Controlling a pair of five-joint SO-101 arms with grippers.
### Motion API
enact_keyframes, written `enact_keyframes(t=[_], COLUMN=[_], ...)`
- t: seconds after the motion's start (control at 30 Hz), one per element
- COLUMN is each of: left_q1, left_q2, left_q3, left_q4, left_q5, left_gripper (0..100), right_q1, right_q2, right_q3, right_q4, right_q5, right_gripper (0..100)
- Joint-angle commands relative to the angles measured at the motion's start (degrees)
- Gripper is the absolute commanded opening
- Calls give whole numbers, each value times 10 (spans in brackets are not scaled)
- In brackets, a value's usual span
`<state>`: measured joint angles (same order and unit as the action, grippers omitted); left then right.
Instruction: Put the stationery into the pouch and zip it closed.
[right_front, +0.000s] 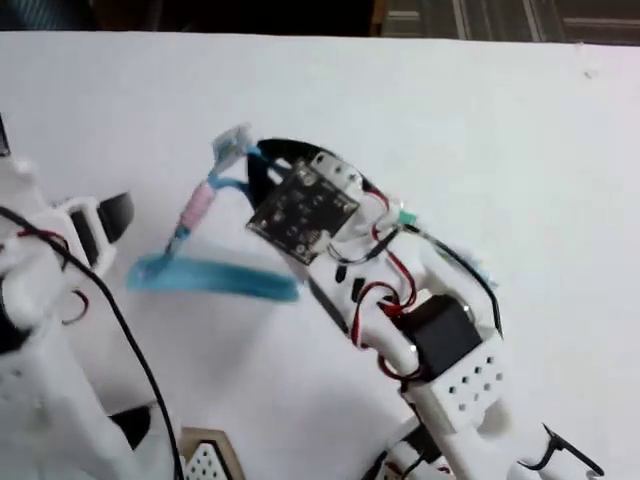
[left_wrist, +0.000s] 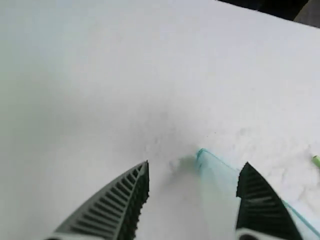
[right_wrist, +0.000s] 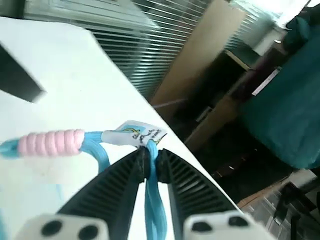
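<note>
**Table (right_front: 500, 120).** White and flat; it carries the task's things.

**Pouch (right_front: 215, 278).** A flat, light-blue pouch lies on the table, left of centre in the high view, with its long side running from 9 to 3 o'clock. Whether any stationery is inside cannot be told, nor whether the zip is open or drawn.

**Cord (right_front: 228, 184).** A blue cord rises from the pouch's 9 o'clock end toward 1 o'clock. It passes through a pink sleeve (right_front: 197, 207) and ends beside a white tag (right_front: 232, 140). It looks drawn fairly straight, which suggests it is under pull, not lying loose.

**Right hand (right_wrist: 150, 154).** It is closed, with the cord pinched between its ribbed fingers just below the tag. It sits at about 12 o'clock from the pouch. In my judgement it grips the cord because that is the easiest handle for dragging the slider or steadying the pouch.

**Left hand (left_wrist: 196, 164).** Its fingers are spread and it holds nothing. It is low over the table at about 9 o'clock from the pouch, and one pouch corner lies between the fingers. This placement suggests it is ready to pin that end against the other arm's pull.

**Risk.** If the pouch is not pinned, it may slide rather than zip.
</note>
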<state>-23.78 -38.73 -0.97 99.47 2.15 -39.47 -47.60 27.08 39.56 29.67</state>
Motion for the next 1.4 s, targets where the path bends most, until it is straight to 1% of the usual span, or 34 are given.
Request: enact_keyframes(t=[0.0,0.17,0.3,0.4,0.53,0.6,0.73,0.87,1.0,1.1,1.17,1.37], left_q1=[-45,-92,-125,-131,-131,-118,-78,-29,-27,-25,-26,-26], left_q2=[18,17,18,17,16,6,-70,-170,-204,-195,-186,-173], left_q3=[-19,-31,-57,-59,-50,-39,11,94,140,128,97,-7], left_q4=[-11,28,28,31,32,32,32,32,32,31,31,32], left_q5=[-30,-105,-164,-193,-190,-191,-191,-191,-191,-185,-175,-172], left_gripper=[292,290,290,290,290,290,290,290,290,290,290,290], right_q1=[4,5,2,2,4,5,5,6,6,5,6,6], right_q2=[-13,-7,-10,-8,-13,-11,-7,-7,-7,-7,-7,-7], right_q3=[4,7,27,49,80,89,92,101,103,103,103,103], right_q4=[-14,-51,-75,-81,-107,-116,-118,-124,-124,-125,-125,-125], right_q5=[3,3,4,4,4,4,4,4,4,4,4,5], right_gripper=[16,16,16,16,16,16,16,16,16,16,16,16])
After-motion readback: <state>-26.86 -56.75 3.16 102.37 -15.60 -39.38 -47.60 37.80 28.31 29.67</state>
